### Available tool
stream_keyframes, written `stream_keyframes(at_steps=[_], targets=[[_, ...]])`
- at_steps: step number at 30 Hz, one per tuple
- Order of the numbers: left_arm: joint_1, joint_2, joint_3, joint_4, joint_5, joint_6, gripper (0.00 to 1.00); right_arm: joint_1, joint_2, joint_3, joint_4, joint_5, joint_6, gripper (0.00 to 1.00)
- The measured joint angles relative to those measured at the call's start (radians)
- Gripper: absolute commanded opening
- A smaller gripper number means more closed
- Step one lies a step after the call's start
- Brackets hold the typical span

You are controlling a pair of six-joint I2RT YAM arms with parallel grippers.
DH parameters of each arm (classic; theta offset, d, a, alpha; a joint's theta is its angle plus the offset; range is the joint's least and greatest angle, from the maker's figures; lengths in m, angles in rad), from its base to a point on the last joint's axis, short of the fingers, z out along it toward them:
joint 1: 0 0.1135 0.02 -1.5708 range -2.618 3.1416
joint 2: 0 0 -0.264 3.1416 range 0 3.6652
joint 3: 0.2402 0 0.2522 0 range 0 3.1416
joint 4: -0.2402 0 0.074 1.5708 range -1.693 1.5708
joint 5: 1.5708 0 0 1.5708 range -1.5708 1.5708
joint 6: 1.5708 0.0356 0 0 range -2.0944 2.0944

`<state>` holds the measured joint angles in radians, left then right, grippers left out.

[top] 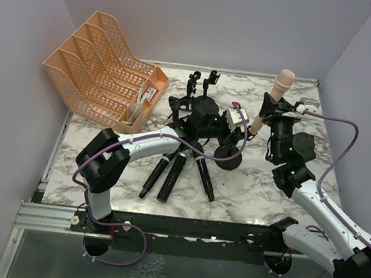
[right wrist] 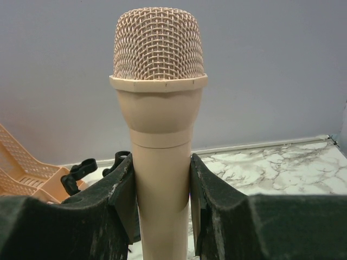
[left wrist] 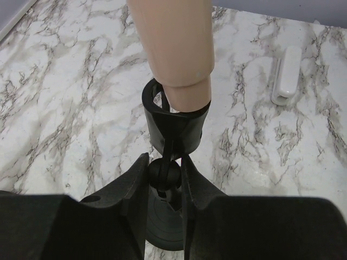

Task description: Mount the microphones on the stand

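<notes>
The pale pink microphone [right wrist: 160,146], mesh-headed, is standing upright in the black clip [left wrist: 176,127] of the stand [left wrist: 162,176]; the right fingers [right wrist: 122,195] are clamping its body, the left fingers [left wrist: 135,189] pinching the stand's joint. Three dark microphones [top: 173,176] are lying on the marbled surface [top: 260,188], an orange file rack [top: 101,55] sitting at its back left, pale walls enclosing it

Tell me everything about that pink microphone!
The pink microphone is pale peachy-pink all over, looks like plastic, with a rounded mesh head on a slim handle. It stands nearly upright, head up, at the back right. The right fingers squeeze its handle, and its bottom end pokes into a black clip whose stem the left fingers pinch.
</notes>
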<state>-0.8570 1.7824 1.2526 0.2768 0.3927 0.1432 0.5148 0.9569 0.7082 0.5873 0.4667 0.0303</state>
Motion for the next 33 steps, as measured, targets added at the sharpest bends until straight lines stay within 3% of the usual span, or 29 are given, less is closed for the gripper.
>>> stream_keyframes(at_steps=[14, 22, 33], targets=[[0.0, 0.001, 0.0, 0.003, 0.001, -0.005, 0.06, -0.001, 0.028, -0.104, 0.172, -0.009, -0.02, 0.01], [0.002, 0.004, 0.0, 0.006, -0.001, -0.013, 0.0, -0.013, -0.04, -0.216, 0.285, -0.033, 0.029, 0.01], [0.005, 0.006, 0.0, 0.007, -0.008, -0.027, 0.0, -0.024, -0.09, -0.279, 0.306, -0.034, 0.097, 0.01]])
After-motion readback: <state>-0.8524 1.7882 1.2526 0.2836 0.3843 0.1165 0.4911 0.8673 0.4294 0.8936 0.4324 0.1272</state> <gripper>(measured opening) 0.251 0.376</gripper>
